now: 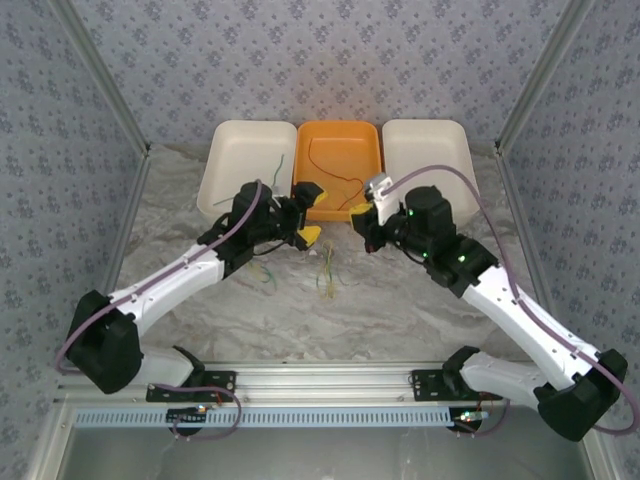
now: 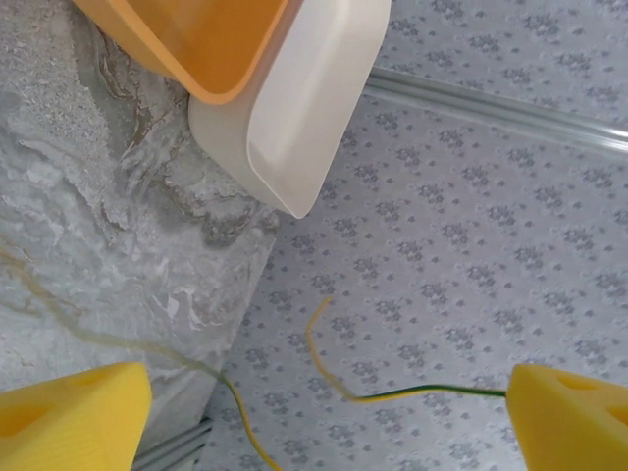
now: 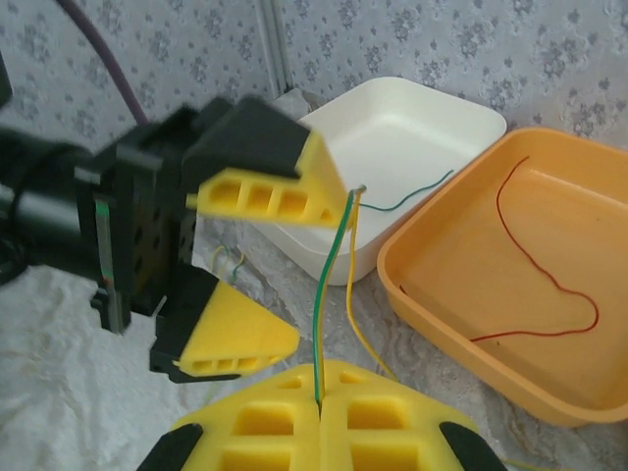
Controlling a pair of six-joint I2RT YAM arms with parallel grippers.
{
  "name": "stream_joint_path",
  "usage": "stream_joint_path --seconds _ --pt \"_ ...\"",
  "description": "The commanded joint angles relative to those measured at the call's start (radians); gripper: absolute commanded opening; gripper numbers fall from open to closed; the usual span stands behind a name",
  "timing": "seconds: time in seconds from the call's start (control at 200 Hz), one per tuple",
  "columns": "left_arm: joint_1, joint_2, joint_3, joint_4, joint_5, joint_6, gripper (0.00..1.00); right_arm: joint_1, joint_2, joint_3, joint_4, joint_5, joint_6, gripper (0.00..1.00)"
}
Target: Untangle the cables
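My right gripper [image 3: 319, 381] is shut on a thin green-and-yellow cable [image 3: 329, 285] that rises from its jaws to the tip of the left gripper's upper finger [image 3: 285, 191]. A yellow cable [image 3: 355, 294] runs beside it. My left gripper [image 1: 312, 213] stands open just in front of the orange tray [image 1: 368, 140], facing the right gripper [image 1: 358, 212]. In the left wrist view the green-and-yellow cable [image 2: 432, 392] leaves one pad [image 2: 569, 422] and curls free. A dark red cable [image 3: 549, 285] lies in the orange tray [image 3: 461, 314]. A dark green cable [image 1: 278, 165] lies in the left white tray [image 1: 225, 150].
A second white tray [image 1: 425, 155] stands right of the orange one. Loose thin cables [image 1: 328, 270] lie on the marbled table between the arms, and another [image 1: 265, 272] under the left arm. Patterned walls close the cell on three sides.
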Motion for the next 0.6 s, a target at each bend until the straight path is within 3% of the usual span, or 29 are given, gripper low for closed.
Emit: stream_joint_path --seconds 0.0,0.36,0.595 --pt "-0.009 -0.08 -0.031 0.001 -0.033 -0.22 0.96 0.06 -0.027 -0.04 0.122 0.159 -0.113 0.0" --pt "-0.019 -0.041 -0.036 0.071 0.015 -0.289 0.94 0.214 0.079 -0.04 0.166 0.297 -0.227 0.0" --pt "0.013 -0.075 -0.049 0.01 -0.03 -0.241 0.62 0.261 0.074 -0.061 0.158 0.33 -0.236 0.0"
